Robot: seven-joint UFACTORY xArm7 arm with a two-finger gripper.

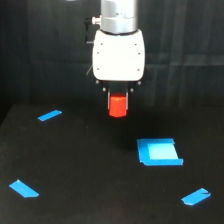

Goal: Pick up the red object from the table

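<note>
The red object (118, 106) is a small red-orange stubby block, held between the fingers of my gripper (118, 103). The gripper hangs below a white housing at the top centre of the exterior view and is shut on the block. The block is lifted above the black table (75, 165), with dark surface showing beneath it. The fingers are mostly hidden by the block and the dark background.
A flat blue square piece (159, 151) lies on the table to the exterior view's right, below the gripper. Blue tape strips mark the surface at the left (49, 115), lower left (23, 188) and lower right (196, 197).
</note>
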